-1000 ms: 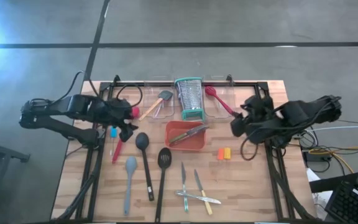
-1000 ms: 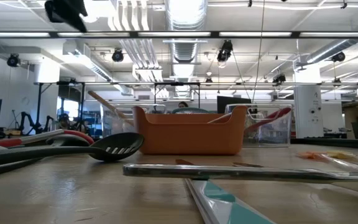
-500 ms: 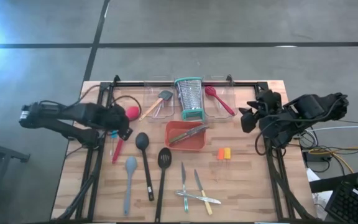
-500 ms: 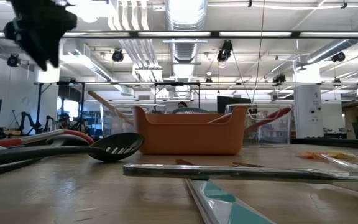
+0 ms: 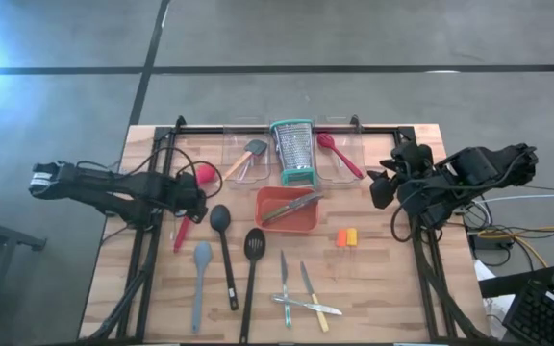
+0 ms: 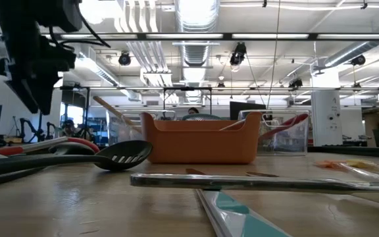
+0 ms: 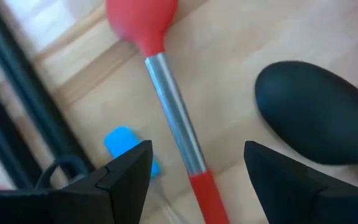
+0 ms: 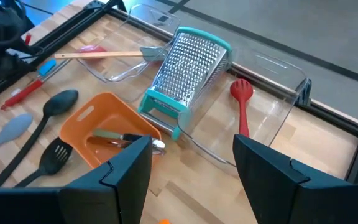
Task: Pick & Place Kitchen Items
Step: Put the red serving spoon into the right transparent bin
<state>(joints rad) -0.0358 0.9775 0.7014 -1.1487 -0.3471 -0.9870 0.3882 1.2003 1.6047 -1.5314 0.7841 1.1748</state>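
Left end effector [image 7: 191, 171] drawn back over red spoon [image 5: 188, 204] — fingers apart, empty, spoon lying diagonal, bowl toward the bins.

The blue-handled tool [image 7: 126, 147] sits half hidden behind the left claw [image 7: 194, 163] — its working end unseen.

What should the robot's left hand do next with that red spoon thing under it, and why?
Probably lower straight down and close on it. The left gripper is open and hangs right above the red spoon, whose metal handle runs between the two fingers. Nothing is held yet, and the black spoon lies off to one side, apart from it. The right gripper waits open by the far right edge.
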